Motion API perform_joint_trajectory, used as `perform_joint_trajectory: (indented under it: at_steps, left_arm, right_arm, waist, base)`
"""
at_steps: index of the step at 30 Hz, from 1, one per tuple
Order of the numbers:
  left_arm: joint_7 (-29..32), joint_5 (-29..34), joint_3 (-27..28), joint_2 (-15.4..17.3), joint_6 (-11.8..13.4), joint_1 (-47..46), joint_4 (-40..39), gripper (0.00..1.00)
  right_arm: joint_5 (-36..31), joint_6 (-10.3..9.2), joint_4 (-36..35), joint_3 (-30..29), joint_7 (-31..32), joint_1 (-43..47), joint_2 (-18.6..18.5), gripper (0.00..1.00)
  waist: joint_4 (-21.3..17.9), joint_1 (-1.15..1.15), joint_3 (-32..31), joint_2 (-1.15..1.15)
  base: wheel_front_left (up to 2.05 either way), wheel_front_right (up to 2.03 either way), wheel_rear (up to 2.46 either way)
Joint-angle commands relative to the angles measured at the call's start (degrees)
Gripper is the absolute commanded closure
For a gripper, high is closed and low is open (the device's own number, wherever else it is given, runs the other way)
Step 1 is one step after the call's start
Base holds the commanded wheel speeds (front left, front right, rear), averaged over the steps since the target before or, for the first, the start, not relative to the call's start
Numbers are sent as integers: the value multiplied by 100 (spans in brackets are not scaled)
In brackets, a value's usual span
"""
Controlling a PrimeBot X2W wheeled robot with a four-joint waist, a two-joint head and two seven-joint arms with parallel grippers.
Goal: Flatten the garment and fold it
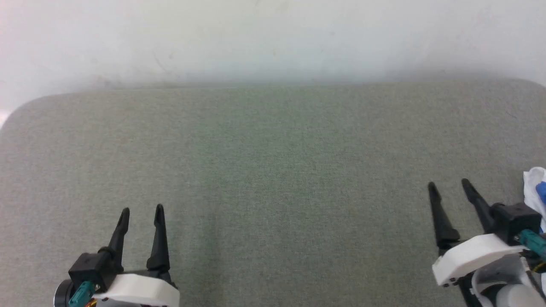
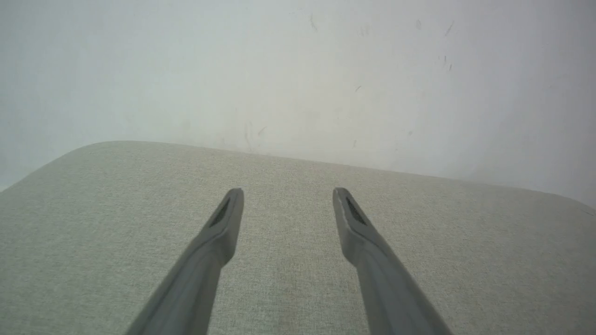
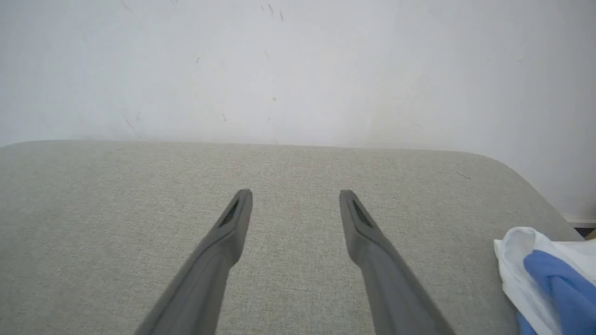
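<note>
Opening step: garment (image 3: 535,260) not yet grasped.
Left gripper (image 1: 142,209) and right gripper (image 1: 448,183) gape wide, empty, over the grey pad (image 1: 273,170); garment bunched at its right edge, so the right one should swing over and pinch it.

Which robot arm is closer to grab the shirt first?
Probably the right. The garment lies bunched at the right edge of the table, just beside the open right gripper. The open left gripper is far across from it.
</note>
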Motion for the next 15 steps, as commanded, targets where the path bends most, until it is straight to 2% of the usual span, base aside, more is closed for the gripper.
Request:
perform_joint_trajectory:
  at_steps: [1,6,15]
  left_arm:
    - [-26,53,43,60,-4,95,52,0]
    - [-26,105,43,150,-23,272,170,0]
    - [-26,112,10,183,-56,392,350,0]
  right_arm:
    - [26,-10,-67,114,-69,46,44,0]
    - [19,-10,-224,374,-139,282,119,0]
    - [-22,-10,-365,492,-119,616,157,0]
  waist:
    - [175,1,-222,0]
    - [137,1,-387,0]
    - [-25,1,-482,0]
  base:
    - [0,0,0]
    - [0,0,0]
    - [0,0,0]
